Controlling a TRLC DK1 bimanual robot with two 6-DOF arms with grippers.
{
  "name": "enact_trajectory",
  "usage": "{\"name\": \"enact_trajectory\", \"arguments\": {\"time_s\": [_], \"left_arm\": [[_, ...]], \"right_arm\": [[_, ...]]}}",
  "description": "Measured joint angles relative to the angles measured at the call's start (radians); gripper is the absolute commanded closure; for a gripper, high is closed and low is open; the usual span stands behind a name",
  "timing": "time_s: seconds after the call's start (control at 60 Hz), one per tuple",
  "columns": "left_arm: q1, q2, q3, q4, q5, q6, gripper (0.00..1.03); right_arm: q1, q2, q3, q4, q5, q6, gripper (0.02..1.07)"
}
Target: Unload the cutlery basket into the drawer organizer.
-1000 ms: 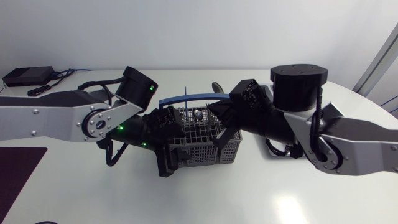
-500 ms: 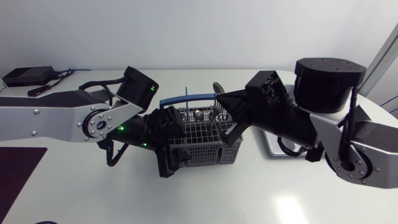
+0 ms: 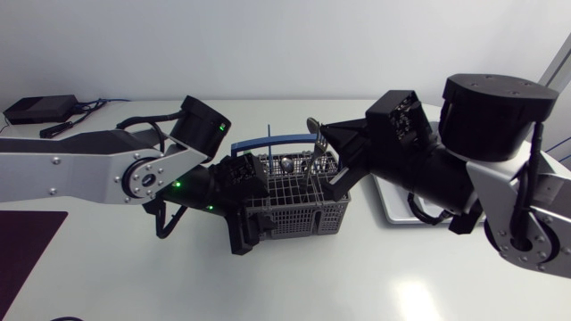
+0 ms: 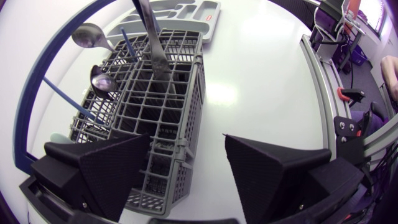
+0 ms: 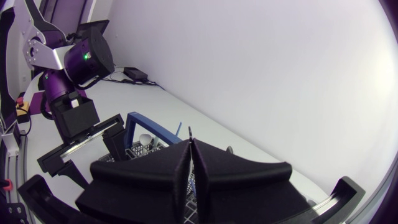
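Right wrist view puts our right tool point(image 5: 189, 149) foremost, its two fingers pressed together and clamped on a thin metal utensil point(image 4: 149, 31) whose tip pokes out just beyond them. In the left wrist view the utensil hangs nearly upright, with its lower end at the grid of the cutlery basket point(image 4: 168, 118). We cannot tell whether it is quite free of the cells.

Our left tool point(image 4: 186, 143) stands spread at the basket's near end, one finger against the wall and the other over the bare surface point(image 4: 261, 81). It grips nothing and at most steadies the basket. Two spoons point(image 4: 87, 34) and thin blue sticks point(image 4: 127, 45) stand in the basket beside its blue handle point(image 3: 268, 140). The drawer organizer point(image 4: 183, 12) lies just beyond the basket's far end, partly under our right arm in the head view.

To do this step well, we judge the lift should go straight up until the lower end clears both the grid and the handle arch. The squeeze must be firm, since so slim a shaft could pivot. Then we would carry it across to a long slot while the left tool braces the basket.
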Motion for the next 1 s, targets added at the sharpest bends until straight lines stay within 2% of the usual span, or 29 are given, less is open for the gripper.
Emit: {"name": "enact_trajectory", "arguments": {"time_s": [0.333,0.733,1.0], "left_arm": [[-0.021,0.005,0.004,0.007,-0.021,0.0,0.05],[-0.028,0.008,0.007,0.007,-0.028,-0.019,0.05],[-0.028,0.009,0.008,0.007,-0.027,-0.019,0.05]], "right_arm": [[0.061,0.0,0.01,-0.012,0.179,0.008,0.99],[0.162,0.0,0.038,-0.054,0.326,0.006,0.99],[0.304,0.0,0.038,-0.042,0.464,-0.104,0.99]]}}
